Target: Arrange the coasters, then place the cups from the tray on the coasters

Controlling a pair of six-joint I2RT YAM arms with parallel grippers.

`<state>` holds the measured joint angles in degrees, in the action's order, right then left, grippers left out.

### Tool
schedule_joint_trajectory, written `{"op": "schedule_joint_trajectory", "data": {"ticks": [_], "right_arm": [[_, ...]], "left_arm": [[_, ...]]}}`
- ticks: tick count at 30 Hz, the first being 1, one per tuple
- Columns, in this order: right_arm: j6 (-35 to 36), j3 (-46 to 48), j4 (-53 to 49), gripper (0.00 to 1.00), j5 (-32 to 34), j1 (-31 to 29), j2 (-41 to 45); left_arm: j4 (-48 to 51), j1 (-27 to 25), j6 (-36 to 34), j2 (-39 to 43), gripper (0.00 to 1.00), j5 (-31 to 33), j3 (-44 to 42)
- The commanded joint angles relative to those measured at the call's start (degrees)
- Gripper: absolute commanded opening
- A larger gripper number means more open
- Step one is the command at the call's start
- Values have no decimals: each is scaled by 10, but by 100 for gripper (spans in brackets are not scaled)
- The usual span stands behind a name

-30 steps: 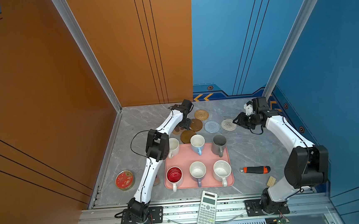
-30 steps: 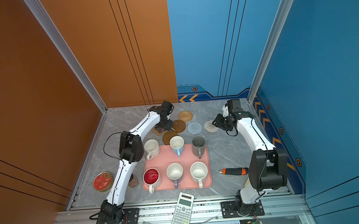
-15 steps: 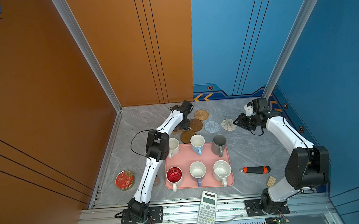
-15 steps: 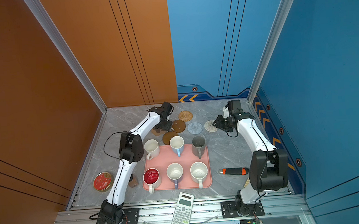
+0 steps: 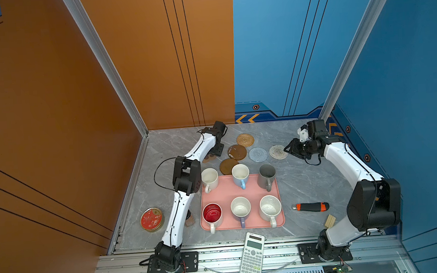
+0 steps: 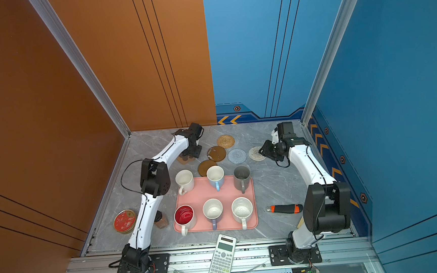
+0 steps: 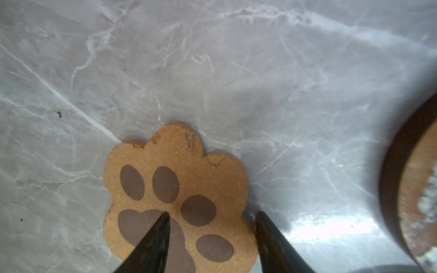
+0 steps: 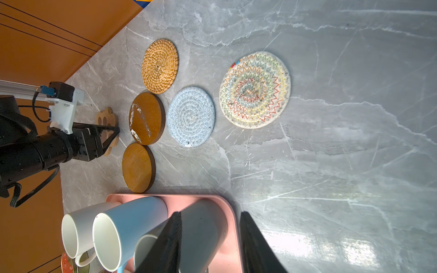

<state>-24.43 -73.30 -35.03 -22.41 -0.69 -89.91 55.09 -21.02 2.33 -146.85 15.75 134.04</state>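
My left gripper (image 7: 212, 214) points down at the tan paw coaster (image 7: 179, 189), open, one fingertip over its big pad and the other just off its edge. Beside it lie a marked brown disc (image 5: 237, 152), a plain brown disc (image 5: 228, 166), the rattan round (image 5: 245, 139), the grey-blue round (image 5: 258, 154) and the whitish round (image 5: 278, 152). My right gripper (image 5: 290, 149) hangs open and empty just right of the whitish round. The pink tray (image 5: 225, 194) holds several cups: white (image 5: 209, 177), light blue (image 5: 240, 173), grey (image 5: 267, 174), red-inside (image 5: 212, 213), lavender (image 5: 240, 208), speckled (image 5: 270, 207).
A red tin (image 5: 151, 219) lies front left, with a small brown jar (image 5: 189, 219) half hidden behind the left arm. An orange-and-black knife (image 5: 310, 207) and a small wooden piece (image 5: 330, 220) lie right of the tray. A calculator (image 5: 252, 257) rests on the front rail.
The left gripper's jaws have narrowed over the paw coaster. The right arm has hardly moved, the paw coaster has shifted left, and the other coasters and cups lie as before.
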Motion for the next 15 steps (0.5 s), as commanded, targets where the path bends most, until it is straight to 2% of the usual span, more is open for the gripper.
{"op": "schedule_joint_trajectory", "data": {"ticks": [1,9,15], "right_arm": [[-8,8,-11,40,-2,3,21],[-11,12,-10,39,-1,2,25],[-14,17,-8,39,2,2,31]], "left_arm": [[27,9,-15,1,56,22,-22],[26,31,-21,8,50,32,-33],[26,43,-28,8,50,43,-37]]}}
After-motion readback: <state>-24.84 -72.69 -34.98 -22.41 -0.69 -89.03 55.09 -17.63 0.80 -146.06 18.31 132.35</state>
